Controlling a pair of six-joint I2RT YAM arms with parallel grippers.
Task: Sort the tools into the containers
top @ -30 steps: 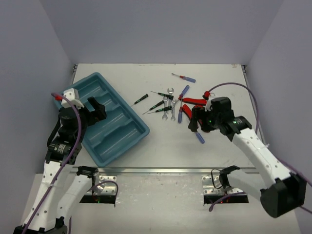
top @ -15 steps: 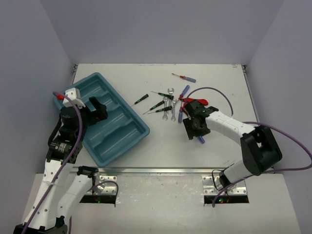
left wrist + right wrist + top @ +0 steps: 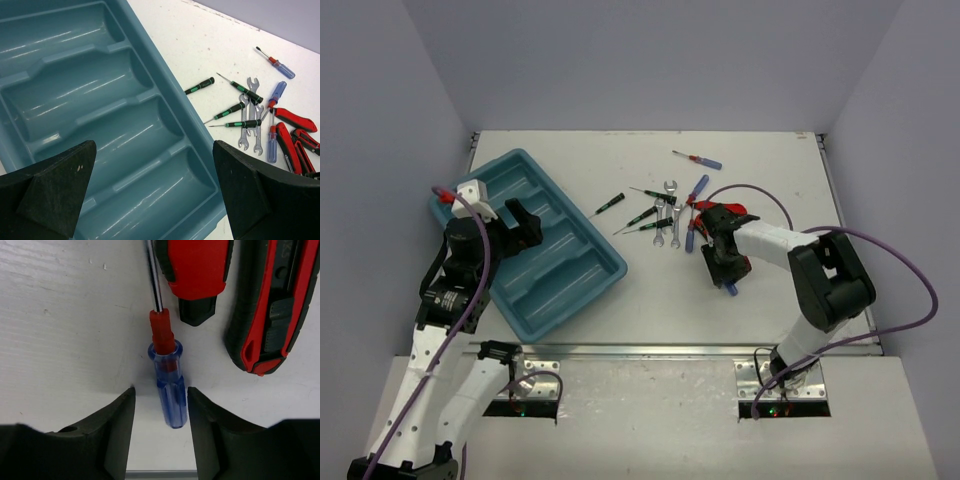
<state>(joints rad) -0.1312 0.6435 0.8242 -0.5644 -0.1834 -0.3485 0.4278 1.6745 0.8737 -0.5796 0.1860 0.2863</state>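
A blue-and-red-handled screwdriver [image 3: 169, 390] lies on the white table, its blue handle between the fingers of my right gripper [image 3: 160, 390]. The jaws stand narrow with a small gap on each side of the handle, not touching it. From above, that gripper [image 3: 725, 265] points down just right of the tool pile. Red-and-black utility knives lie right beside it. My left gripper [image 3: 152, 150] hangs wide open and empty over the teal tray [image 3: 165, 85], whose compartments hold nothing.
The pile [image 3: 665, 215] holds thin black screwdrivers, small silver wrenches [image 3: 669, 190] and more blue-and-red screwdrivers [image 3: 697, 159]. The tray [image 3: 610, 262] lies slanted at the left. Walls close in the table on three sides.
My right arm has folded in and come down over the screwdriver by the utility knives, and its jaws have narrowed around the blue handle. The left arm has stayed still.
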